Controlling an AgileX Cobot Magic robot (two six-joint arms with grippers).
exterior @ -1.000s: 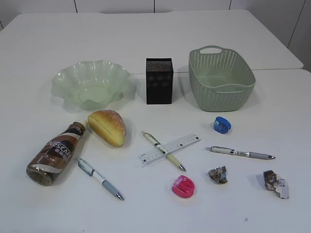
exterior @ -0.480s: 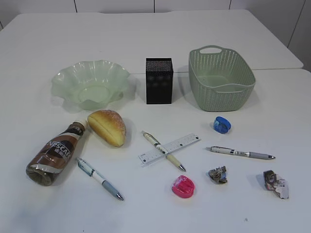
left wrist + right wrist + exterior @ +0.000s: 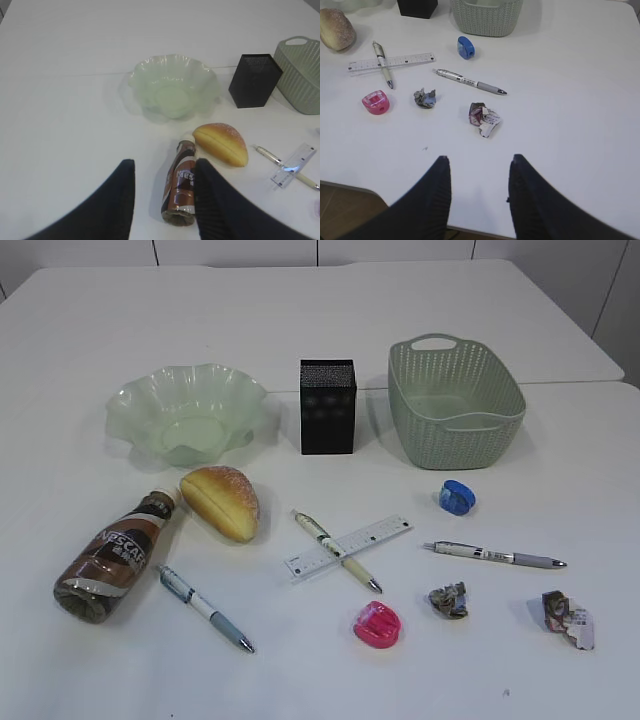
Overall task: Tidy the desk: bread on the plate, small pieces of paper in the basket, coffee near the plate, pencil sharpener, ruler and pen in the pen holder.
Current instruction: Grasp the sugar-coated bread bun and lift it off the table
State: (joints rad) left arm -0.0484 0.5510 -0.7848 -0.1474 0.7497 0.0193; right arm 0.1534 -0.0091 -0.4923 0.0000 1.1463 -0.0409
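A white table (image 3: pixel 300 310) fills nearly the whole exterior view, its surface matte and evenly lit, with only soft, short shadows. A thin seam runs across it toward the far side, where two tabletops seem to meet; on the right the far section ends at an angled edge. Beyond the far edge stands a pale wall (image 3: pixel 240 250) split by dark vertical joints. In the right wrist view, brown floor (image 3: pixel 345 210) shows under the table's near edge at the lower left corner.

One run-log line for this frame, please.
stage: nothing sorted | left gripper: open, empty | right gripper: open, empty | bread: off plate
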